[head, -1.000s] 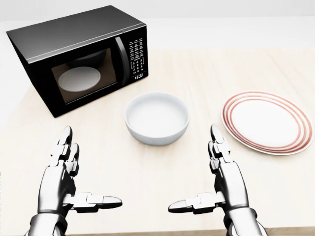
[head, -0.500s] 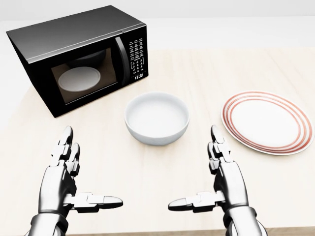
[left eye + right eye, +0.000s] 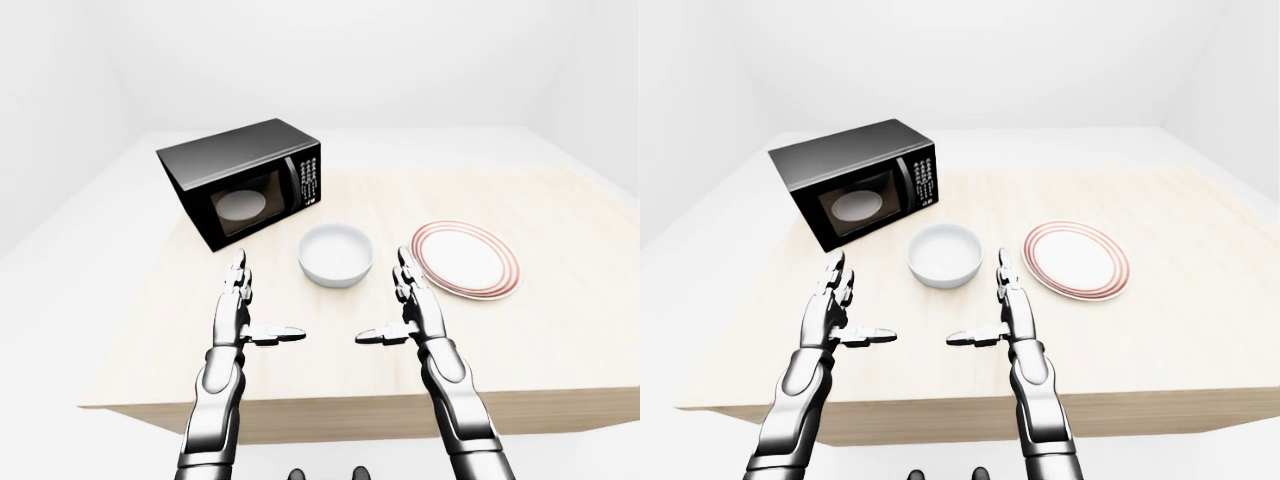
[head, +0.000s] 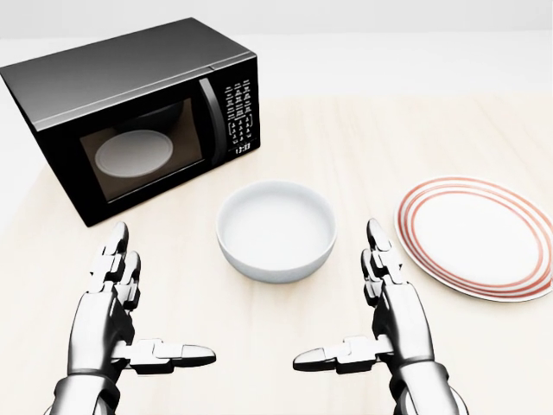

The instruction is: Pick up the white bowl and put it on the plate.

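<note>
Pale wood counter [image 4: 363, 138] under white walls carries your white bowl [image 4: 276, 230] at the head view's centre, empty and upright. Your plate [image 4: 478, 236], red-ringed, lies well apart to its right. Upper left stands a black microwave [image 4: 130, 112]; its clock reads 12:33, keypad labels too small to read. Your left hand [image 4: 112, 324] and right hand [image 4: 389, 324] hover spread wide below the bowl, holding nothing.

i note the bowl [image 4: 276, 230] mid-table [image 4: 363, 138], the microwave [image 4: 138, 112] far left of it, the plate [image 4: 479, 235] to its right, apart. my left hand [image 4: 108, 320] and right hand [image 4: 389, 324] sit nearer, flanking it.
</note>
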### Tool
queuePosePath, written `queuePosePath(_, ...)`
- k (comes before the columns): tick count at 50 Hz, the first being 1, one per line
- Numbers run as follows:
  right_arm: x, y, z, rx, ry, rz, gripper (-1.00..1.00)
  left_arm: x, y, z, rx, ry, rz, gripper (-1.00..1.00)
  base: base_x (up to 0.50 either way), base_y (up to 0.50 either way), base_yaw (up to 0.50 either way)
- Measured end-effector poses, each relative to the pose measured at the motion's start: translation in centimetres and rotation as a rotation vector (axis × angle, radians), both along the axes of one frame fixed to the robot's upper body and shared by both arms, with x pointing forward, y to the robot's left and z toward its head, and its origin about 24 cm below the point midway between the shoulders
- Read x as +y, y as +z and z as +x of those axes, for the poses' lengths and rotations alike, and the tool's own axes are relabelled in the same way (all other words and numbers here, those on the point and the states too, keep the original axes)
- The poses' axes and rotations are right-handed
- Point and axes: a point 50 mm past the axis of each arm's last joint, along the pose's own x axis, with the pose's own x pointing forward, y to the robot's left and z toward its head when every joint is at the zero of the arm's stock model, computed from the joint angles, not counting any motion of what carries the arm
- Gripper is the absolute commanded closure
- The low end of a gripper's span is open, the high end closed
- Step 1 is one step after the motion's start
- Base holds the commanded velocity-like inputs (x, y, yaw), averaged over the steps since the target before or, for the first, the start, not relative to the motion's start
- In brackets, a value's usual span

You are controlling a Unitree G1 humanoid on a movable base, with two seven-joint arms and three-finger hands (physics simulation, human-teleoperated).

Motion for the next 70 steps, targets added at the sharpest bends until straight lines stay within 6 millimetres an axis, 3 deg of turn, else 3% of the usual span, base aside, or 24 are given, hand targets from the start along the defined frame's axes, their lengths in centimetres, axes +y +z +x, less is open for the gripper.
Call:
queuePosePath(40,0.2,0.4,-0.1,-0.031,0.003,-0.07,-1.0,0.0,0.0,0.0,-0.001,0.0,0.0,-1.0,0.15,0.0,0.0)
queuePosePath(60,-1.2,6.0,0.3,-0.263,-0.031,-0.686,-1.0,0.0,0.0,0.0,0.0,0.0,0.0,-1.0,0.0,0.0,0.0)
queuePosePath(70,-1.1,7.3,0.7,-0.322,0.031,-0.912,-1.0,0.0,0.0,0.0,0.0,0.0,0.0,-1.0,0.0,0.0,0.0)
